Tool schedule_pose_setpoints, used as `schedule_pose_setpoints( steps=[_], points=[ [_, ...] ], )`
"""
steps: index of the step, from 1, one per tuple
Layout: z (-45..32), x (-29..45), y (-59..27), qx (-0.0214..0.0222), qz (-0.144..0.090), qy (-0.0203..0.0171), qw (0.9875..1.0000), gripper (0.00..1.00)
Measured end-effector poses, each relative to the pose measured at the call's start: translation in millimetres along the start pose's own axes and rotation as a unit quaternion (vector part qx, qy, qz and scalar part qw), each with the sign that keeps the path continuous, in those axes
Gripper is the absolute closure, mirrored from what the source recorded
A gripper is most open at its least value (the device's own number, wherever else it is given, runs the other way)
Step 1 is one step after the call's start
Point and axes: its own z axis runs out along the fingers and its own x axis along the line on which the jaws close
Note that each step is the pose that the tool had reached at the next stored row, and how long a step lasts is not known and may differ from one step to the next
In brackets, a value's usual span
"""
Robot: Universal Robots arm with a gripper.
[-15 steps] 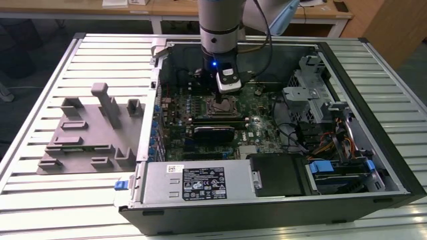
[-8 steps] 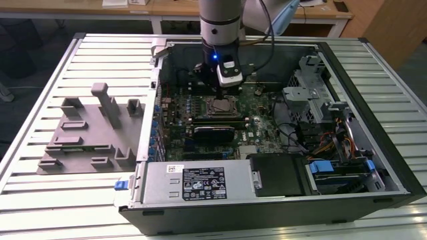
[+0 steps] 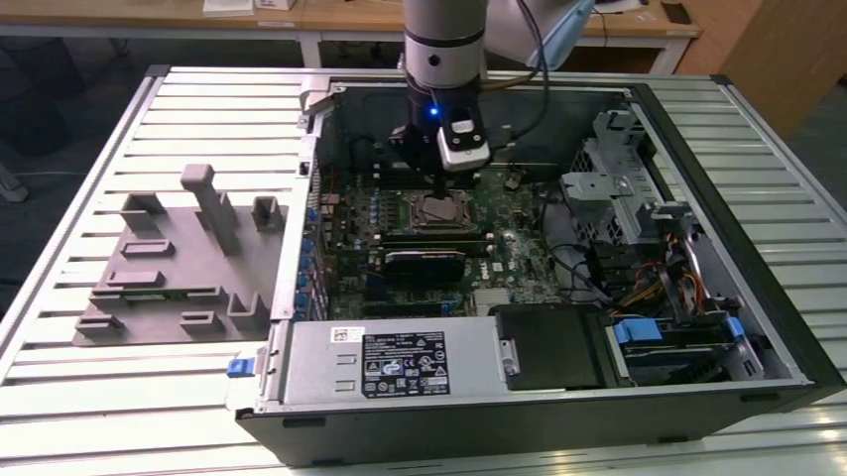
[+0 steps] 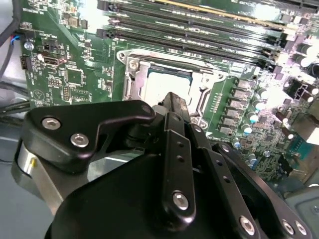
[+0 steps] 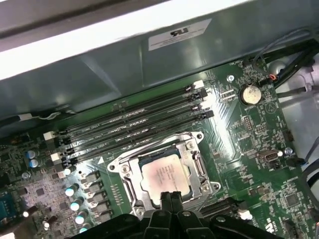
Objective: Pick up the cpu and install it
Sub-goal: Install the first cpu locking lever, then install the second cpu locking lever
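The gripper [image 5: 171,195] hangs straight down inside an open computer case [image 3: 741,297], its two black fingers [image 5: 166,198] pressed together with nothing between them, tips just above the near edge of the cpu [image 5: 163,175]. The cpu, a flat silver square, lies in the metal socket frame [image 5: 198,172] on the green motherboard [image 5: 254,134], and in both wrist views it looks seated level inside the frame rather than held. In the second wrist view the same fingers [image 4: 175,112] partly cover the chip [image 4: 167,82]. Beside the socket run long black memory slots [image 5: 134,124], and a row of small capacitors [image 5: 75,199] stands at the other side. In the exterior view the arm [image 3: 443,59] drops into the case from above, with a black heatsink block [image 3: 423,266] just in front of the socket and a grey plastic fixture [image 3: 173,268] on the slatted table [image 3: 79,387] at the exterior view's left. As a judgement, the risk now is pressure: if the closed tips push down off-centre, the chip could tilt in the socket and harm the fine contacts beneath; a sideways drift could also catch the frame.
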Motion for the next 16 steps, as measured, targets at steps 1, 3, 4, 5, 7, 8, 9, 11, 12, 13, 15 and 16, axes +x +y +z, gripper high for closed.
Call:
schedule_pose_setpoints(
  steps=[1, 3, 4, 5, 7, 8, 9, 11, 12, 13, 15, 16],
  points=[
    [0.0, -1.1, 0.4, 0.0000, -0.002, 0.0003, 1.0000, 0.89],
    [0.2, -3.1, 1.1, -0.0003, -0.010, 0.0007, 1.0000, 0.89],
    [0.3, -3.9, 1.4, -0.0006, -0.013, 0.0009, 0.9999, 0.89],
    [0.4, -4.7, 1.7, -0.0007, -0.017, 0.0011, 0.9999, 0.89],
    [0.6, -6.4, 2.4, -0.0010, -0.022, 0.0018, 0.9997, 0.89],
    [0.6, -6.4, 2.4, -0.0009, -0.023, 0.0018, 0.9997, 0.89],
    [0.6, -6.4, 2.4, -0.0009, -0.023, 0.0019, 0.9997, 0.89],
    [0.5, -6.4, 2.4, -0.0009, -0.023, 0.0019, 0.9997, 0.89],
    [0.6, -6.4, 2.4, -0.0009, -0.023, 0.0019, 0.9997, 0.89],
    [0.5, -6.4, 2.4, -0.0009, -0.023, 0.0019, 0.9997, 0.89],
    [0.6, -6.5, 2.4, -0.0009, -0.023, 0.0019, 0.9997, 0.89],
    [0.6, -6.5, 2.4, -0.0009, -0.023, 0.0019, 0.9997, 0.89]
  ],
)
